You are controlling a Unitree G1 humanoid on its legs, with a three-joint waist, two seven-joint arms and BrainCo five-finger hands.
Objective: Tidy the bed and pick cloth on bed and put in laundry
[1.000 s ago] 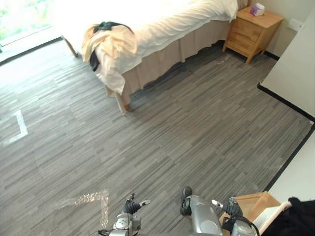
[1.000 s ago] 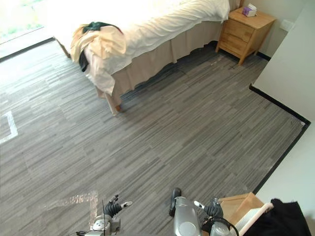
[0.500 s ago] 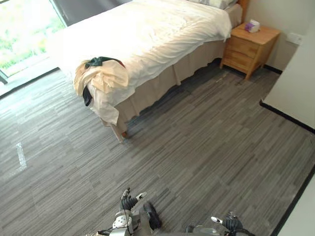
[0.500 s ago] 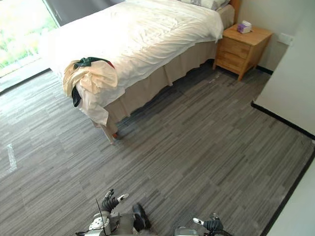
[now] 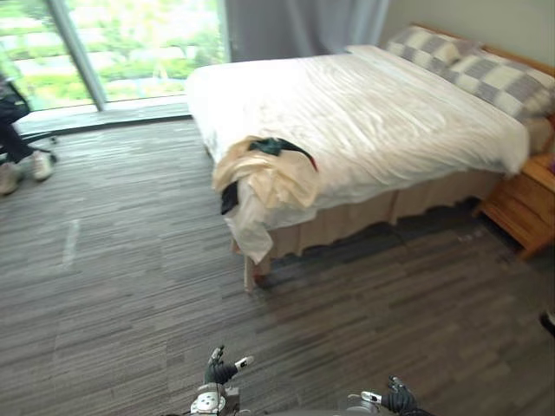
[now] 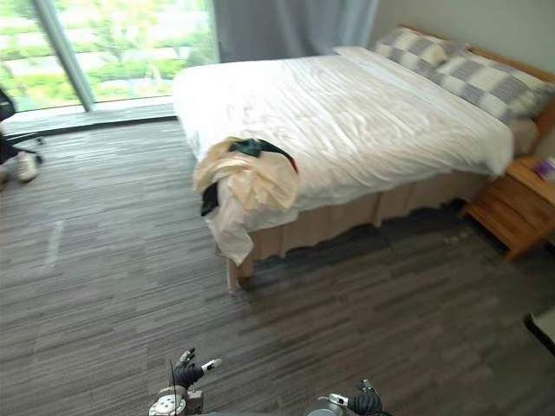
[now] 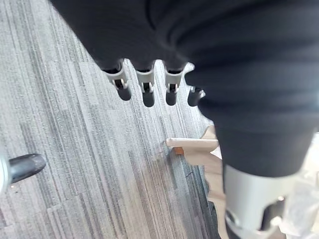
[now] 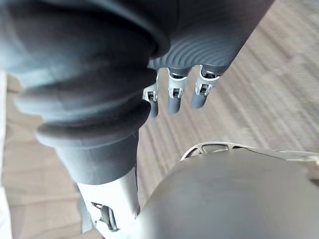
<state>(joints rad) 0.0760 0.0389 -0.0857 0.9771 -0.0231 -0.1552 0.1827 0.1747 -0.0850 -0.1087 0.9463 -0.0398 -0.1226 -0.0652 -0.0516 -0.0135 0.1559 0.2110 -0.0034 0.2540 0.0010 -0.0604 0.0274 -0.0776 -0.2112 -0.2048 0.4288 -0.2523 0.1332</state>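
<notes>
Ahead, cloth [image 5: 270,176] on bed [image 5: 390,113], floor [image 5: 130,286] between; left hand [image 5: 220,372], right hand [image 5: 400,401] fingers apart.

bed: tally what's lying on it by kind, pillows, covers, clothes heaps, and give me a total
checked pillows: 2
white duvet: 1
heap of loose clothes, cream with dark pieces, at the near corner: 1
total: 4
</notes>
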